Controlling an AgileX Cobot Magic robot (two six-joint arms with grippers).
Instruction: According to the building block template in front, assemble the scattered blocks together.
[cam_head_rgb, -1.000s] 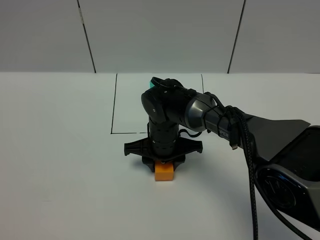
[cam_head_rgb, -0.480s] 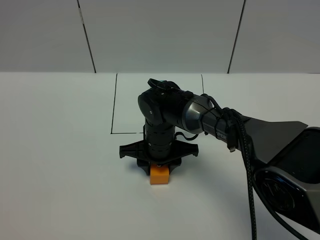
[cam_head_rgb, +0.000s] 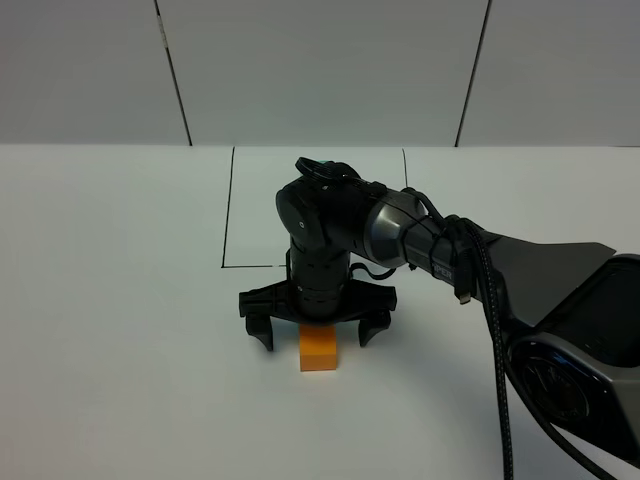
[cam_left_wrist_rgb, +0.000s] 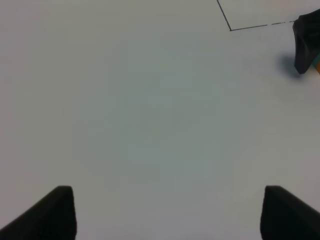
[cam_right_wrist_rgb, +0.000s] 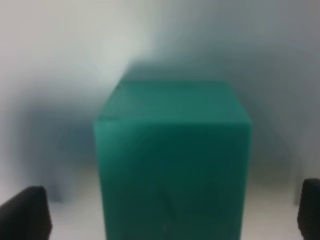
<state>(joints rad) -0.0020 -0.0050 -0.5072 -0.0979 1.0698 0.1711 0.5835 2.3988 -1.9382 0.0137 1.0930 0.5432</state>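
White table (cam_head_rgb: 120, 330) with orange block (cam_head_rgb: 319, 349), perhaps teal-topped

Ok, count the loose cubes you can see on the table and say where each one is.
2. The orange cube sits between the open right gripper's fingers in front of the outlined rectangle. The teal cube just peeks out behind the arm in the high view, in the outlined rectangle. Others may be hidden behind the arm.

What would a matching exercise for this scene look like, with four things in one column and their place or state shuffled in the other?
Things:
1. orange block
2. teal block
3. left gripper
4. black outline

Descriptions:
A. just peeks out behind the arm in the high view
B. fingers apart, nothing between them
C. thin lines drawn flat on the table
D. sits between the spread fingers of the right gripper in the high view

Pairs: 1-D, 2-A, 3-B, 4-C
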